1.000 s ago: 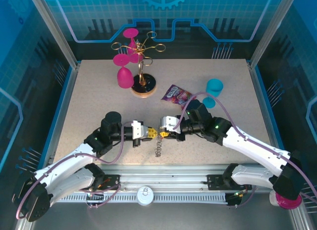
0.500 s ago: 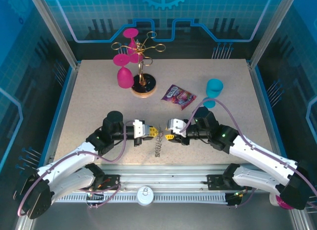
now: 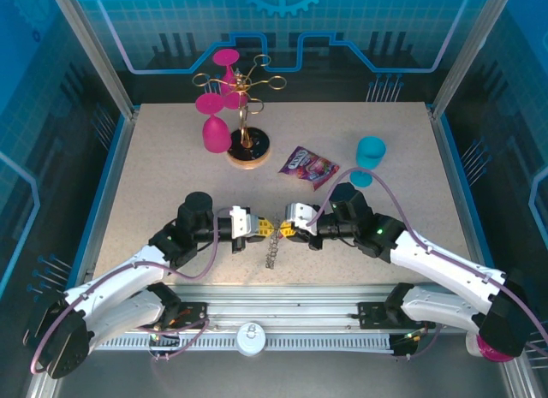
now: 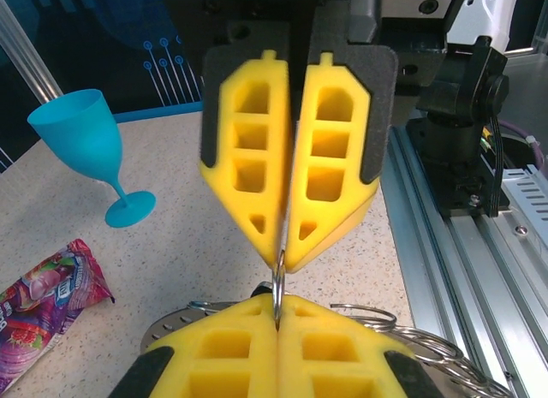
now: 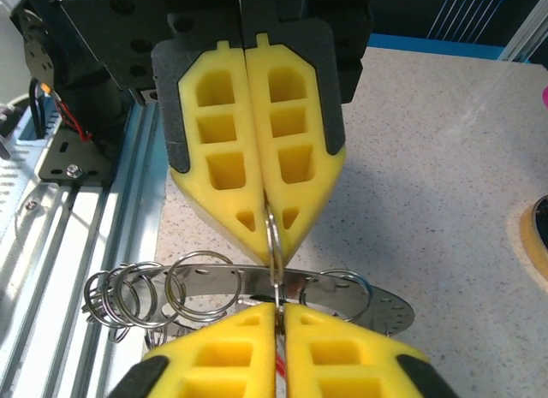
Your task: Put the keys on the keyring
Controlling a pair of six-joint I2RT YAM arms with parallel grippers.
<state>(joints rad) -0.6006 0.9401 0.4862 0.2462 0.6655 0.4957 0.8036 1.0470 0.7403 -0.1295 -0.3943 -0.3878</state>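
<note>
The keyring (image 3: 273,246) hangs between both grippers near the table's front edge. It is a flat grey ring (image 5: 377,305) fringed with silver wire loops (image 5: 128,295). My left gripper (image 3: 262,228) is shut on one upright wire loop (image 4: 278,282). My right gripper (image 3: 286,232) faces it tip to tip and is shut. A red sliver of the key (image 5: 279,365) shows between its pads, and thin metal runs from there up to the pinched loop. In the left wrist view my left gripper (image 4: 278,311) is at the bottom and the right gripper (image 4: 282,259) above.
A gold stand with pink glasses (image 3: 243,141) rises at the back left. A purple snack packet (image 3: 308,165) and a blue goblet (image 3: 370,156) lie behind the right arm. The metal rail (image 3: 282,317) runs just in front of the grippers.
My right gripper drew back to the right, then came in again to the left gripper's tips and shut. The left gripper stayed shut and still; the hanging keyring swung slightly.
</note>
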